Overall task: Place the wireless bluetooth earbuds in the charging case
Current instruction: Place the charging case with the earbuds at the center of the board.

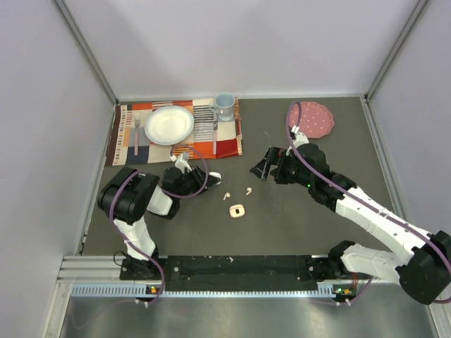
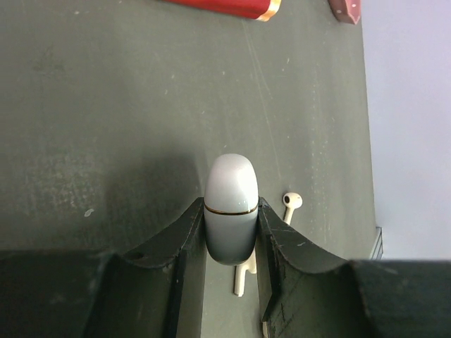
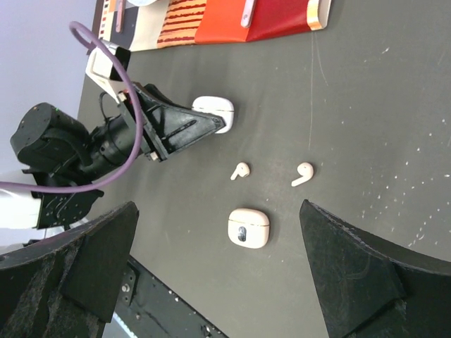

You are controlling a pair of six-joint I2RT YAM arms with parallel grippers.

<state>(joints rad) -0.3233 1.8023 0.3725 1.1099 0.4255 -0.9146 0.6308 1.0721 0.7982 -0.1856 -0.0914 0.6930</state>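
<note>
1. I see two small white earbuds lying loose on the dark counter (image 1: 296, 211). The first earbud (image 3: 240, 171) and the second earbud (image 3: 304, 173) are near each other but do not touch. Both are outside any case.
2. Just beside them, on the side of the arm bases, a rounded white charging case (image 3: 248, 227) lies flat on the counter. It has a dark spot on its upper face. I cannot tell if an earbud sits inside it.
3. A second case (image 2: 230, 179), white with a thin gold line around it, has its lid closed. The left end effector (image 2: 230, 211) is clamped on this second case, one finger on each side. It is to the left of the earbuds, and in the left wrist view the stem of one earbud shows below it.
4. The right end effector (image 1: 262, 167) has its fingers wide apart and holds nothing. It hangs over the counter on the far side of the earbuds.
5. Farther back lies a striped placemat (image 1: 227, 146) with a white plate (image 1: 169, 124) and a light blue cup (image 1: 224, 105) on it. A pink round mat (image 1: 310, 120) lies well apart, to the right.
</note>
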